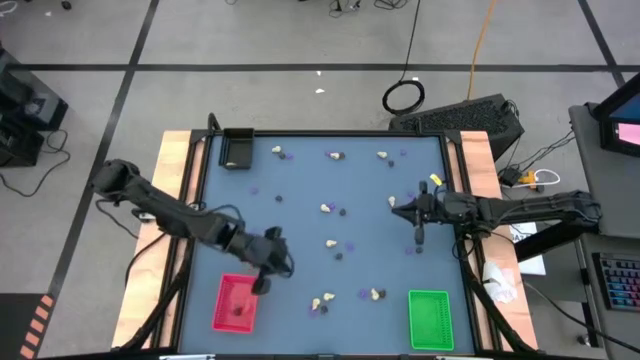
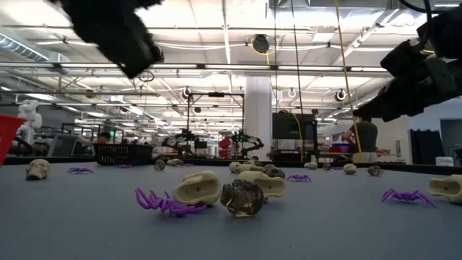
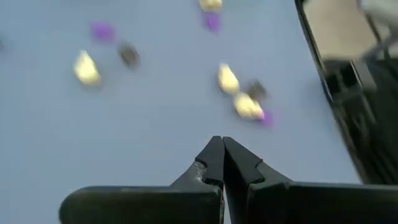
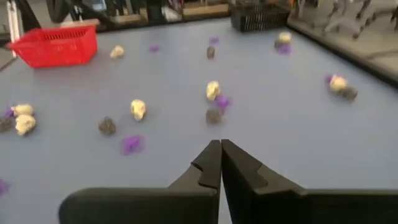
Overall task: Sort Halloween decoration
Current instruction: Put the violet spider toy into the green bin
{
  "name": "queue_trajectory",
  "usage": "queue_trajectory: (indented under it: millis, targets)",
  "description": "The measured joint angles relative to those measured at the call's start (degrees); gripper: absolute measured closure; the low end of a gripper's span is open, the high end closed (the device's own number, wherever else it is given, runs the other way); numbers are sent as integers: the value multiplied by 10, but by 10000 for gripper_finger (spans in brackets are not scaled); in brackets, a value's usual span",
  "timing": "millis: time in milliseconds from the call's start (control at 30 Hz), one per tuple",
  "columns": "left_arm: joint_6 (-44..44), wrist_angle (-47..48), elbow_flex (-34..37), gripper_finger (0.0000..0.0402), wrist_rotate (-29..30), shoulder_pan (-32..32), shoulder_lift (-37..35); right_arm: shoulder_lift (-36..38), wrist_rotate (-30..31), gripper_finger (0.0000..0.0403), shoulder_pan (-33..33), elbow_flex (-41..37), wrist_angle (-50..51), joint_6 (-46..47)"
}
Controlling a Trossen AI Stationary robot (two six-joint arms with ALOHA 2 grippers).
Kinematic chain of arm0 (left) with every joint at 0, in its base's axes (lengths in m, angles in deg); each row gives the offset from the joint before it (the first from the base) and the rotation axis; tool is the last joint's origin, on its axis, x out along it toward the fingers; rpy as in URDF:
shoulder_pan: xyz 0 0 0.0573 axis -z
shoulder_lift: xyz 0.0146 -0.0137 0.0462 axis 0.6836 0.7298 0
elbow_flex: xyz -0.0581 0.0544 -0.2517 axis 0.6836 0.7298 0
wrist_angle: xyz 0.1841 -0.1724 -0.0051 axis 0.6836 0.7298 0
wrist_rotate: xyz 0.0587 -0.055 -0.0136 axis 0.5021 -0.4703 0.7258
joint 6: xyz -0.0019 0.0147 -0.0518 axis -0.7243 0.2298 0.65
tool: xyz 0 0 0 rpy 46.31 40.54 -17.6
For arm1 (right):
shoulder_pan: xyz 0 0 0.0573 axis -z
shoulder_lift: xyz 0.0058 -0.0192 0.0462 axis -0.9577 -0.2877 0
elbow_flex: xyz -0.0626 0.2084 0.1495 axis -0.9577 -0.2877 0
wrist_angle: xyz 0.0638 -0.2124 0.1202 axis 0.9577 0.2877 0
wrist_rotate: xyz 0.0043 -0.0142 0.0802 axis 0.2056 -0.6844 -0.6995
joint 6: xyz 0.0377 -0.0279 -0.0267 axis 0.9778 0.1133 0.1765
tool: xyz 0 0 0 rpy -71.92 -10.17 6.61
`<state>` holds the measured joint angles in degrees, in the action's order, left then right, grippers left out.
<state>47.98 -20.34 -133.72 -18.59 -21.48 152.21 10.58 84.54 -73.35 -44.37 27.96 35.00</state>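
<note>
We see a blue tabletop (image 1: 300, 215) with lots of tiny Halloween toys spread over it. There are cream skulls (image 1: 327, 208), little dark skulls (image 1: 342, 212) and flat purple spiders (image 1: 351, 246). Most of them lie in the middle and along the far edge. A few more sit near the front edge, between the red tray (image 1: 234, 302) and the green tray (image 1: 430, 319).

In the low view, one cream skull (image 2: 197, 188) lies right beside a dark skull (image 2: 242, 198), and a purple spider (image 2: 160, 201) touches the cream one.

The red tray sits at the front left of the tabletop. The green tray sits at the front right. A black tray (image 1: 237, 149) sits in the far left corner.

The left end effector (image 1: 262, 284) hangs over the far right corner of the red tray. Its two fingers are pressed tight together, and we see nothing between them in the left wrist view (image 3: 222, 144).

The right end effector (image 1: 419, 240) is out over the right side of the tabletop, near a purple spider. Its fingers are squeezed together too, and the right wrist view (image 4: 221, 147) shows nothing in them. Beyond it in that view lie a cream skull (image 4: 213, 90), a purple spider (image 4: 223, 102) and a dark skull (image 4: 214, 116) close together.
</note>
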Motion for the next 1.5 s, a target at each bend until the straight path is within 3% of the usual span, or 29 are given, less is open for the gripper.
queue_trajectory:
  millis: [333,533,667,867,1033,1233,1500]
  targets:
    - [-129,-250,110,402,-8,-112,0,-119,3,388,-32,80,45,53]
    - [-166,-371,162,402,-22,-155,0,-221,20,335,-46,111,35,99]
    - [-191,-426,185,402,-22,-182,0,-298,19,287,-52,119,-35,103]
    - [-217,-430,188,402,-19,-223,0,-405,18,219,-61,157,-63,110]
    - [-237,-432,188,402,-18,-253,0,-489,12,185,-62,208,-63,94]
    - [-242,-431,188,402,-18,-278,0,-584,-46,181,-65,269,-64,89]
    - [-243,-419,188,402,-18,-287,0,-684,-69,196,-74,323,-64,63]
